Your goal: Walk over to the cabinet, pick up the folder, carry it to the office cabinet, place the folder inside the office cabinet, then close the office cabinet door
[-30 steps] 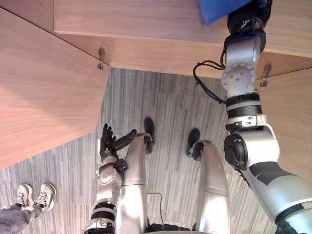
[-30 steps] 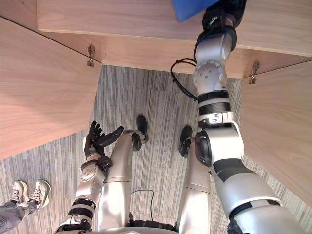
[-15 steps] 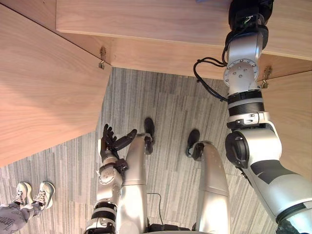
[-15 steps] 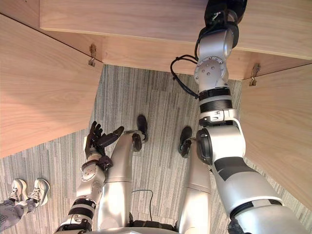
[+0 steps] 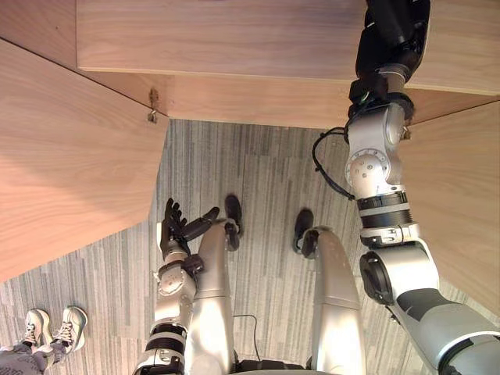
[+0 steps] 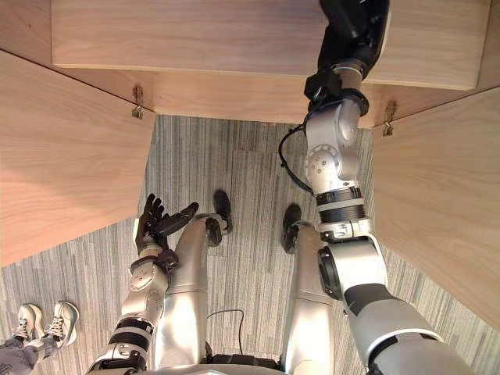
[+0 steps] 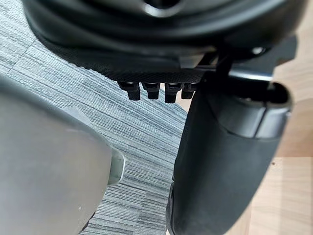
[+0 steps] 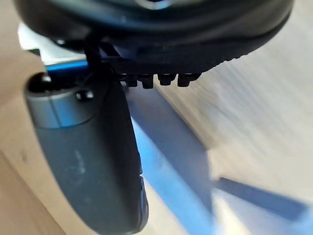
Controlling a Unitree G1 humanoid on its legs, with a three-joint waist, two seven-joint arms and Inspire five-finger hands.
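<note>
The right hand [image 8: 83,147] reaches up into the light wooden office cabinet [image 5: 234,39], with the flat blue folder [image 8: 164,183] close past it over the wood; it grips nothing. The left hand [image 5: 178,228] hangs low, spread wide and empty. An open wooden door [image 5: 70,156] stands at each side, with grey striped carpet [image 5: 258,172] between.

Wooden cabinet [image 6: 234,35] with left door [image 6: 62,148] and right door [image 6: 445,195] standing open over grey striped carpet [image 6: 242,172]. The right arm [image 6: 332,148] extends across its panel; the left hand [image 6: 158,226] hangs low, fingers relaxed. A person's shoes [image 6: 66,319], lower left.
</note>
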